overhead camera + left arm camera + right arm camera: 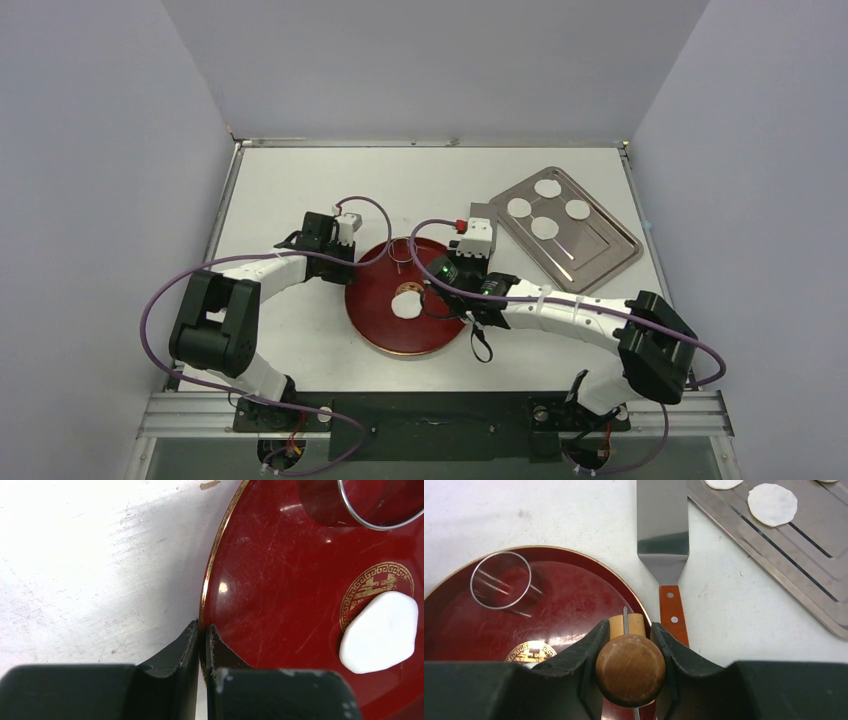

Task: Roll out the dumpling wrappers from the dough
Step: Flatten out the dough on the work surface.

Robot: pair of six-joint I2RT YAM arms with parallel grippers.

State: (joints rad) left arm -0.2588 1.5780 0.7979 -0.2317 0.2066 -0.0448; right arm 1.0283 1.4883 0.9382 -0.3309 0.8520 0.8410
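Wooden end knob of the rolling pin fills the right wrist view. The right gripper is clamped on it from both sides, over the red plate. Pin-to-dough contact cannot be seen.

The left gripper is closed on the plate's gold rim, one finger either side, presumably to stop the plate sliding under rolling pressure.

Dough: thick irregular white lump on the plate's gold emblem, not rolled thin.

A clear ring cutter sits at the plate's far side, handy for stamping.

Four dumpling wrappers lie on the metal tray, right of the plate on the surface. A spatula lies between plate and tray, likely for transfers.
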